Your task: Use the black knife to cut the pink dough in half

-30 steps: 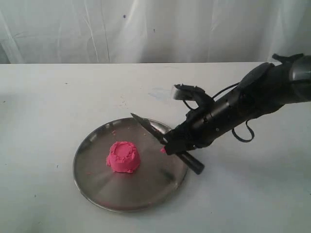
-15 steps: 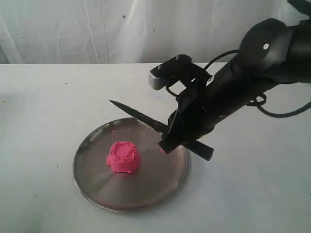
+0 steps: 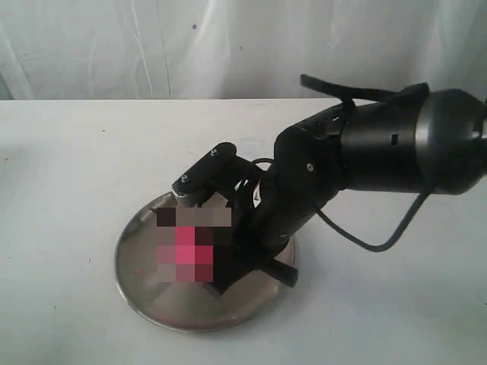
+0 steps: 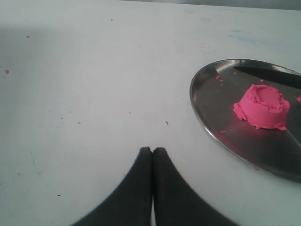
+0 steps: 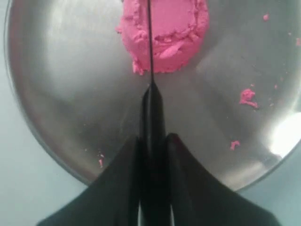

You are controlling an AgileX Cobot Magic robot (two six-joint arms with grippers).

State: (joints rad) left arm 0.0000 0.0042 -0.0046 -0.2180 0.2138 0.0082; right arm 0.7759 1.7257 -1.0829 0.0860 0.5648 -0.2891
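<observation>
The pink dough [image 5: 176,28] is one rough mound on the round steel plate [image 5: 56,94]. My right gripper [image 5: 154,138] is shut on the handle of the black knife [image 5: 151,106]. Seen edge-on, its thin blade runs straight across the middle of the mound. Whether the edge is pressing into the dough cannot be told. In the exterior view the right arm [image 3: 365,152] leans over the plate [image 3: 129,277] and covers at most the right edge of the dough [image 3: 185,255]. My left gripper [image 4: 152,150] is shut on nothing, low over the bare table, a short way from the plate [image 4: 207,125] and the dough [image 4: 263,106].
Small pink crumbs [image 5: 248,96] lie scattered on the plate, and a few more dot the white table [image 4: 84,84]. A white curtain [image 3: 152,46] closes off the back. A black cable [image 3: 380,236] loops from the right arm.
The right arm has swung left and slightly up over the plate. It carried the knife from the plate's right rim to a line across the dough.
</observation>
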